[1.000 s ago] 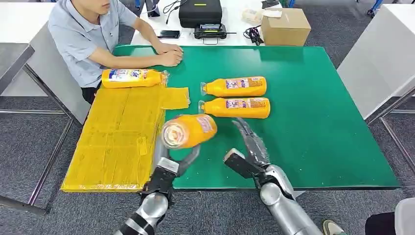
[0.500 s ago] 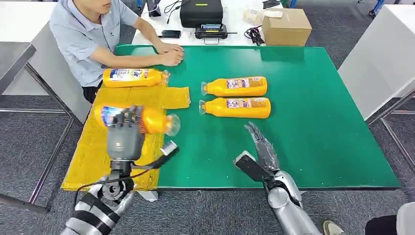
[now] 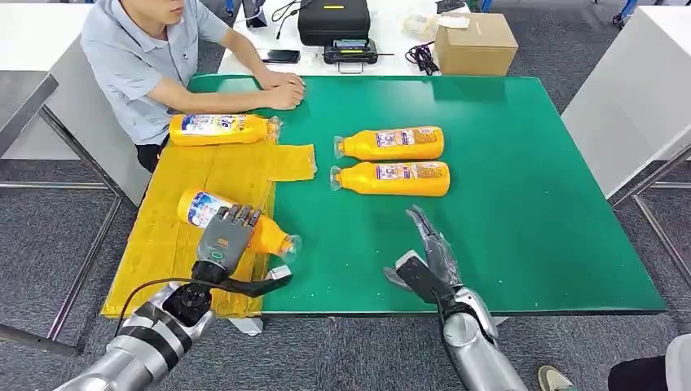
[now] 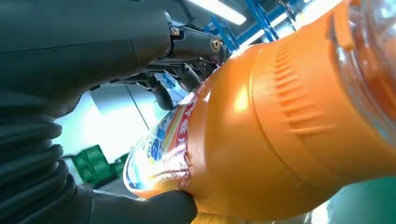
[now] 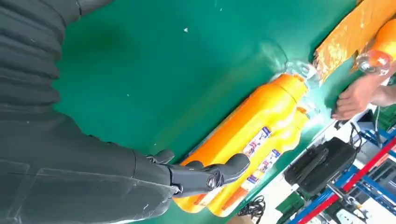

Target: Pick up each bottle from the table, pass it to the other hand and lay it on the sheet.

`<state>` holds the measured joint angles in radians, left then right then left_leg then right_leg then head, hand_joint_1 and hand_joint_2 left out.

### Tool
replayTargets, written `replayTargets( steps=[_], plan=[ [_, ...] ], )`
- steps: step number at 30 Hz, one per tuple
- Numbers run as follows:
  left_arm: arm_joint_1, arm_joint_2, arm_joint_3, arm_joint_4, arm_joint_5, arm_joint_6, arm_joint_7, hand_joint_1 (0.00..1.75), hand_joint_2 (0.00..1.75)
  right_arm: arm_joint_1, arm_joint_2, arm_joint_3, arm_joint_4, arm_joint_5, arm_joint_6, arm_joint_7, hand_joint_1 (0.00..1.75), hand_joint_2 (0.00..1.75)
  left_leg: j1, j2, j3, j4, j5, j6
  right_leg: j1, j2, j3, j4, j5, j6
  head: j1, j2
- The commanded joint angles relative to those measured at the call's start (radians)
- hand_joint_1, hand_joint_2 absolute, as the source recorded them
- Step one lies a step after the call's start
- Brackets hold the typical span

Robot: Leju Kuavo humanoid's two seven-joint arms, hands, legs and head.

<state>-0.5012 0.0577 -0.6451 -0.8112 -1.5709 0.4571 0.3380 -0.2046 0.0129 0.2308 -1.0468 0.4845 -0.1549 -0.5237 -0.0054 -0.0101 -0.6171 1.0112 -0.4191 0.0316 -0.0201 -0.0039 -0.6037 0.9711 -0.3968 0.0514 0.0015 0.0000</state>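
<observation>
Your left hand (image 3: 223, 241) grips a glossy orange bottle (image 3: 244, 224) over the crinkled yellow sheet (image 3: 195, 269). Your right hand (image 3: 430, 261) is empty, fingers spread, above the green table (image 3: 530, 204). Two more bottles (image 3: 391, 161) lie beyond it; a person's hands (image 3: 283, 90) rest opposite.

Four orange bottles with clear caps and blue-red labels, all on their sides.

Held bottle (image 3: 244, 226): gripped round the body by the left robot hand (image 3: 223, 239), over the near part of the yellow sheet (image 3: 175, 252), cap toward the green surface (image 3: 521, 204); contact with the sheet cannot be told.

Far bottle (image 3: 220, 129): lies at the sheet's far edge, cap toward the green.

Two bottles (image 3: 391, 144) (image 3: 393, 178): side by side on the green, parallel, caps toward the sheet.
</observation>
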Motion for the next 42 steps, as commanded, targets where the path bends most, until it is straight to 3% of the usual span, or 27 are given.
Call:
replayTargets(
  steps=[1,4,5,6,8,17,18,23,31,37,42],
  plan=[
    [-0.116,-0.067,0.016,0.209,0.000,-0.090,0.021,1.75,1.75,-0.031,0.025,-0.033,0.068,-0.003,0.014,-0.002,0.00,1.75,0.001,-0.001,0.002,0.000,-0.001,-0.001,0.001,-0.001,0.003,0.000,-0.001,-0.001,0.000,0.000],
    [-0.126,-0.085,0.018,0.230,0.000,-0.142,0.035,1.57,1.75,-0.027,0.029,-0.039,0.069,-0.002,0.014,-0.001,0.00,1.75,0.001,0.001,0.003,0.000,-0.001,-0.001,0.001,0.000,0.003,0.000,-0.001,-0.002,0.000,0.000],
    [-0.129,-0.089,0.017,0.229,0.000,-0.145,0.039,1.26,1.75,-0.026,0.029,-0.040,0.067,0.000,0.012,0.000,0.00,1.75,0.001,0.000,0.003,0.000,-0.001,-0.001,0.001,0.000,0.003,0.000,-0.001,-0.002,0.000,0.000],
    [-0.130,-0.089,0.012,0.231,0.000,-0.148,0.046,0.37,1.75,-0.025,0.029,-0.041,0.067,0.004,0.011,0.001,0.00,1.75,0.002,0.001,0.004,0.000,-0.002,-0.002,0.002,0.000,0.005,0.000,-0.001,-0.002,0.000,0.000],
    [-0.131,-0.099,0.022,0.240,0.000,-0.168,0.045,0.00,1.75,-0.023,0.031,-0.045,0.066,0.004,0.013,0.001,0.00,1.75,0.001,0.000,0.002,0.000,-0.001,-0.001,0.001,0.000,0.003,-0.001,-0.001,-0.002,0.000,0.000],
    [-0.135,-0.118,0.033,0.252,0.000,-0.208,0.046,0.00,1.75,-0.021,0.033,-0.049,0.064,0.013,0.010,0.004,0.00,1.75,0.001,0.001,0.005,0.000,-0.002,-0.002,0.002,0.000,0.005,-0.001,-0.001,-0.003,0.000,0.000],
    [-0.101,-0.138,0.082,0.159,0.001,-0.253,0.018,0.00,1.75,0.007,0.031,-0.088,0.030,0.037,0.006,0.012,0.00,1.75,0.001,0.000,0.003,0.000,-0.001,-0.002,0.001,0.000,0.003,0.000,-0.001,-0.002,0.000,0.000],
    [-0.052,-0.129,0.091,0.047,0.000,-0.251,0.003,0.00,1.75,0.035,0.025,-0.105,0.003,0.046,0.003,0.018,0.00,1.75,0.000,0.000,0.003,-0.001,-0.001,-0.001,0.001,0.000,0.004,-0.001,-0.001,-0.001,0.000,0.000],
    [0.200,0.010,0.020,-0.430,0.000,-0.005,0.035,0.00,1.75,0.135,0.018,-0.141,-0.087,0.062,-0.033,0.019,0.00,1.75,0.001,0.003,0.007,0.000,-0.005,-0.002,0.002,0.003,0.007,-0.001,-0.003,-0.003,0.000,0.000],
    [0.277,0.115,-0.034,-0.605,0.000,0.072,0.124,0.00,1.75,0.181,0.017,-0.153,-0.123,0.067,-0.045,0.017,0.00,1.75,0.001,0.003,0.004,0.000,-0.004,-0.002,0.001,0.002,0.004,0.000,-0.002,-0.002,0.000,0.000],
    [0.307,0.117,-0.024,-0.659,0.000,0.163,0.120,0.00,1.75,0.186,0.027,-0.156,-0.129,0.051,-0.046,0.002,0.00,1.75,0.002,0.003,0.003,0.000,-0.005,-0.002,0.002,0.002,0.003,0.000,-0.002,-0.002,0.000,0.000]
  ],
)
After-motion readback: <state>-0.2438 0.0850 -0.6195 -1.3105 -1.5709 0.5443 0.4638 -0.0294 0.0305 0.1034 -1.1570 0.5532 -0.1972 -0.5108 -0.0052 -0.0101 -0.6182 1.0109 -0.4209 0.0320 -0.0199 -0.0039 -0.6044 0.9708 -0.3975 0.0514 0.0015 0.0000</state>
